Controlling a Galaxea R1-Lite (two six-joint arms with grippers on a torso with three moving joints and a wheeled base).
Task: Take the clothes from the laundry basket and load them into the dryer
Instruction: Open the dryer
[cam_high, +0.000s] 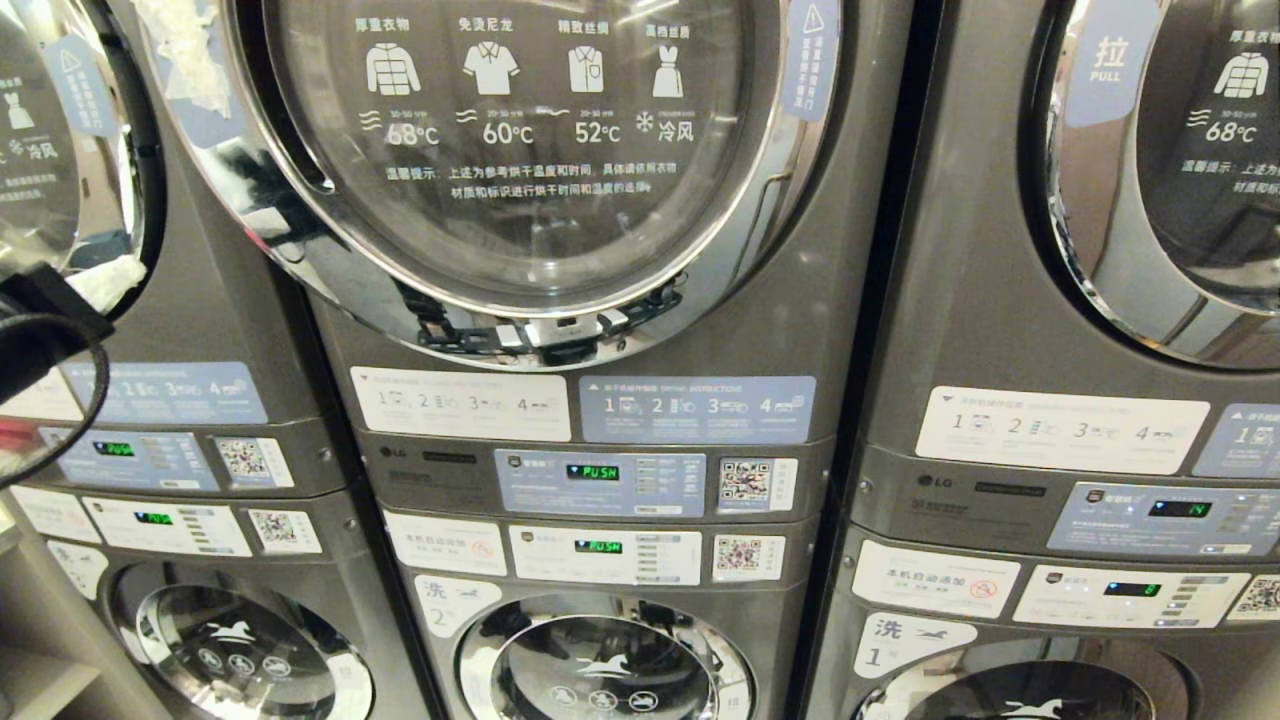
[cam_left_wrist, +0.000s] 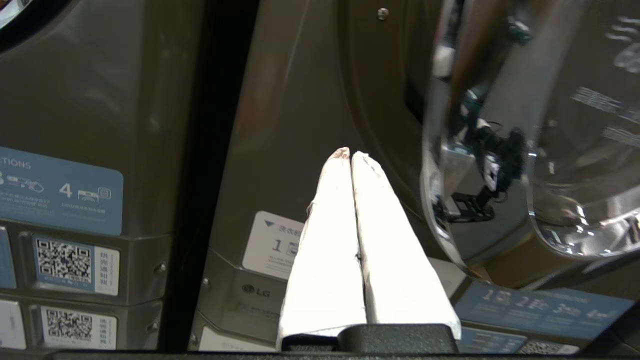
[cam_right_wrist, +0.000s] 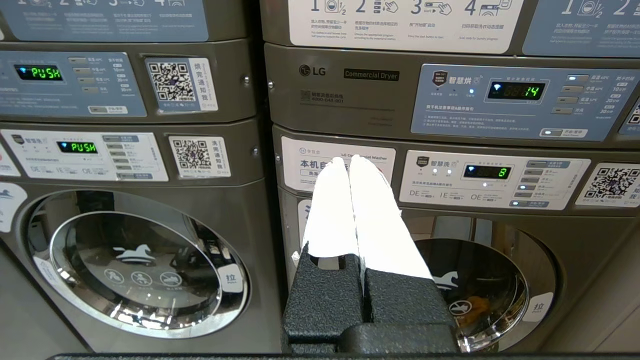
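1. We face a row of grey stacked laundry machines, each with a dryer above and a washer below.
2. The middle dryer (cam_high: 590, 330) is right in front of us; its round chrome-rimmed door (cam_high: 510, 150) looks pulled slightly out from the cabinet, printed with garment icons and temperatures.
3. Under that door sit white and blue instruction stickers, then a control panel (cam_high: 600, 483) whose green display reads PUSH, with a QR code beside it.
4. The washer (cam_high: 600, 640) below shows a second PUSH display and its own round door.
5. Our left gripper (cam_left_wrist: 350, 154) has its two white fingers pressed together, empty, pointing at the grey front panel just beside the chrome rim of the dryer door; only its white fingertips and a dark piece of that arm with a cable loop show at the left edge of the head view.
6. Our right gripper (cam_right_wrist: 349, 160) is likewise closed on nothing, held low in front of the right-hand stack, near its washer panel.
7. We see no laundry basket in any view, so we cannot tell where it is; something orange like clothes shows through the right-hand washer's door.
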